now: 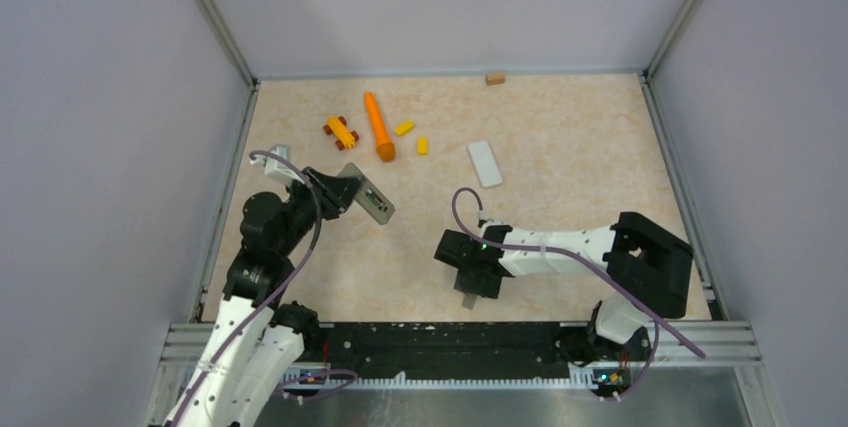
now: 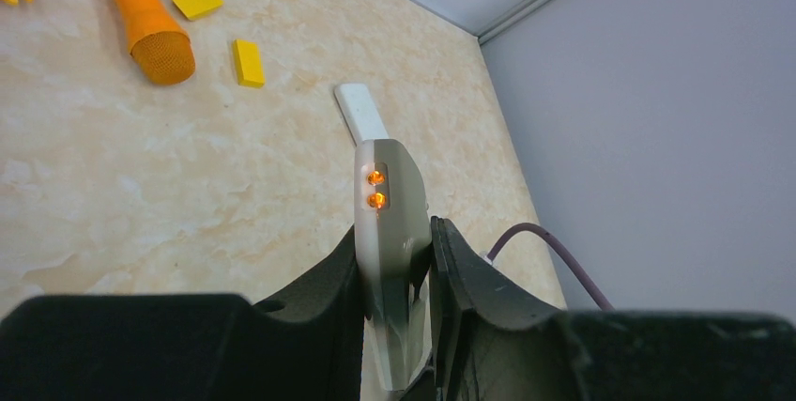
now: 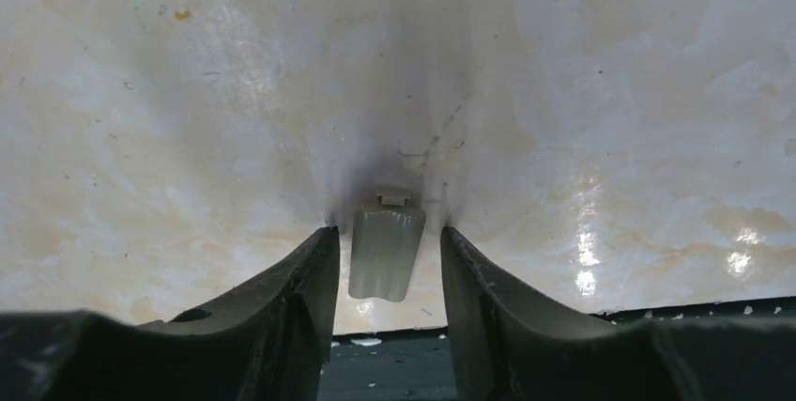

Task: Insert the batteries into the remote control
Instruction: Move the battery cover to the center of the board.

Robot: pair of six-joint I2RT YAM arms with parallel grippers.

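- One marbled table [image 1: 560, 127] is bearing every item loose on its surface.
- Left gripper [image 2: 399, 237] is clamping the grey remote control [image 2: 390, 185] by one end, holding it off the table, with two orange spots showing on its face.
- Right gripper [image 3: 387, 232] is standing open at the table's near edge, its fingers straddling a small grey cover [image 3: 383, 260] with slim gaps on both sides.
- White flat slab [image 1: 485, 163] is lying well apart from both grippers.
- Two yellow blocks [image 1: 404, 128] are lying near an orange toy [image 1: 379, 127].

Bright even overhead light, soft shadows, white glare on the glossy table [image 3: 582, 251], blurry dark foreground.
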